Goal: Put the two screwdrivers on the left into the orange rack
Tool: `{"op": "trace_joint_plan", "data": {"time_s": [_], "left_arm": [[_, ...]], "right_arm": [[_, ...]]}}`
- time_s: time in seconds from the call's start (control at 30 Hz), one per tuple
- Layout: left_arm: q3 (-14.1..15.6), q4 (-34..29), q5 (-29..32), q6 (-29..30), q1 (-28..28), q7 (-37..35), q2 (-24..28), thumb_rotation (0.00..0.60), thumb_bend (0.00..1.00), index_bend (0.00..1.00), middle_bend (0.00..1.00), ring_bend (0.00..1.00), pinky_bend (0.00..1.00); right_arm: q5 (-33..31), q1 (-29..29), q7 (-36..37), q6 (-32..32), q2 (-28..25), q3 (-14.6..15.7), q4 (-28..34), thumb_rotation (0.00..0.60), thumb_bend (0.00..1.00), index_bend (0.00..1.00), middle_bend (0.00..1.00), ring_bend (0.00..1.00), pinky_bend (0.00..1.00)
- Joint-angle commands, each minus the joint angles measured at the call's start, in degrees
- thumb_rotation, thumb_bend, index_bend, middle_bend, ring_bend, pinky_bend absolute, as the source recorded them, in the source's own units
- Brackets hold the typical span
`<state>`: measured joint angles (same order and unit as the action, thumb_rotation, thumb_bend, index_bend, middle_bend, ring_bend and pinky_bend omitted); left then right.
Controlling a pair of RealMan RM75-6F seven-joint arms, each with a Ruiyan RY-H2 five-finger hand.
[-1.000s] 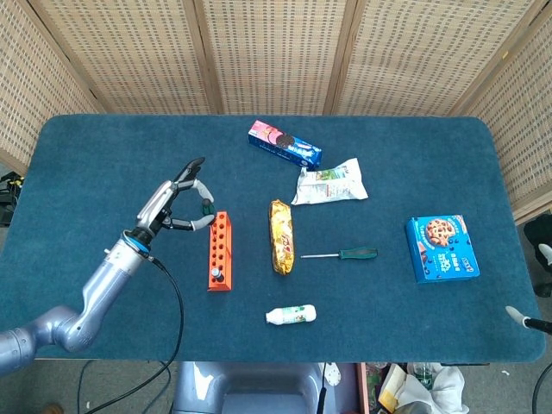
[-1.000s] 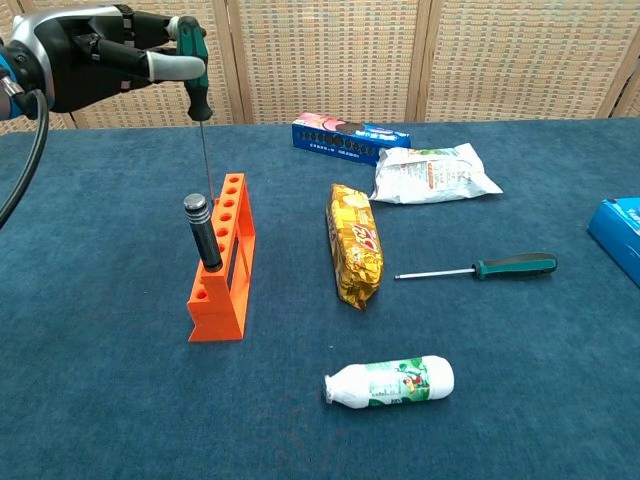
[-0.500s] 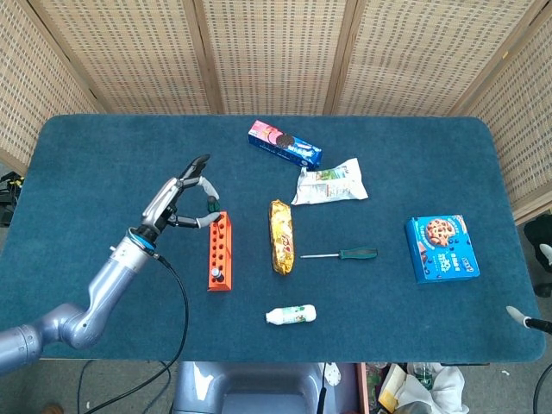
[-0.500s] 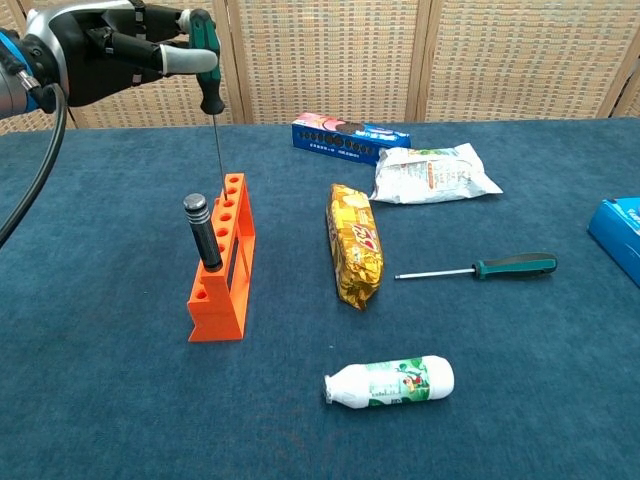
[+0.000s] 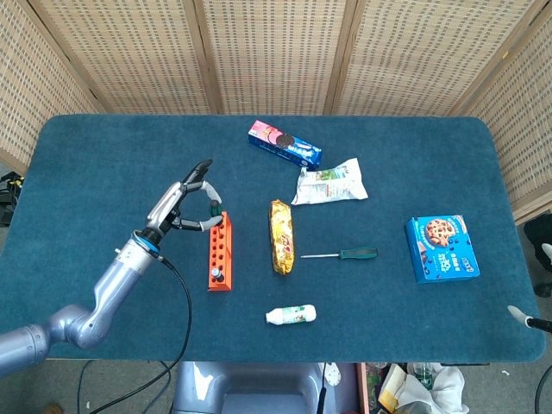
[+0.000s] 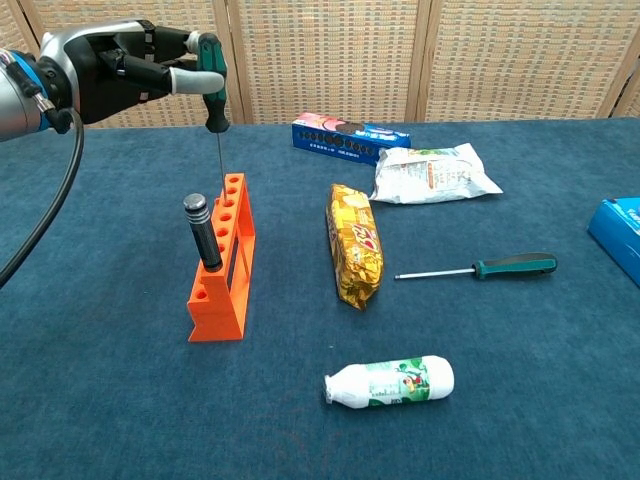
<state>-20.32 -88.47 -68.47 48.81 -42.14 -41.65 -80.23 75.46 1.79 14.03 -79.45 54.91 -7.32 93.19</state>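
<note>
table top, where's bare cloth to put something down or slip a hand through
Bare blue table cloth: the whole left side beyond the orange plastic rack, the far right corner, and the stretch between the green-handled screwdriver lying flat and the blue cookie box. Crowded: the centre, around the gold snack bag.

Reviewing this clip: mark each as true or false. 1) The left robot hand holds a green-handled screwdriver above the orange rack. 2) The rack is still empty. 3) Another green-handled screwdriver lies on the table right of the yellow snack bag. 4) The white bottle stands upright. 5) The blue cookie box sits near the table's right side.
1) True: the left robot hand holds the green-handled screwdriver upright over the orange rack.
2) False: a black-handled screwdriver already stands in the rack.
3) True: the second green-handled screwdriver lies flat, right of the yellow snack bag.
4) False: the white bottle lies on its side.
5) True: the blue cookie box sits there.
</note>
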Motion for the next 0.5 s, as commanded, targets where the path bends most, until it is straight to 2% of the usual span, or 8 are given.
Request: {"op": "trace_joint_plan", "data": {"time_s": [0.03, 0.27, 0.5], "left_arm": [[0.40, 0.44, -0.27, 0.07, 0.16, 0.17, -0.27, 0.600, 0.49, 0.65, 0.00, 0.00, 0.00], [1.99, 2.18, -1.31, 0.40, 0.65, 0.93, -1.42, 0.600, 0.49, 0.65, 0.00, 0.00, 0.00], [4.29, 5.93, -2.80, 1.19, 1.58, 0.33, -4.74, 0.600, 0.49, 0.65, 0.00, 0.00, 0.00]], "right_arm": [[0.00, 0.03, 0.03, 0.06, -0.01, 0.00, 0.02, 0.600, 0.00, 0.00, 0.00, 0.00, 0.00], [-0.04, 0.10, -0.11, 0.24, 0.06, 0.03, -0.07, 0.600, 0.00, 0.00, 0.00, 0.00, 0.00], [-0.02, 0.17, -0.31, 0.35, 0.17, 0.07, -0.09, 0.600, 0.00, 0.00, 0.00, 0.00, 0.00]]}}
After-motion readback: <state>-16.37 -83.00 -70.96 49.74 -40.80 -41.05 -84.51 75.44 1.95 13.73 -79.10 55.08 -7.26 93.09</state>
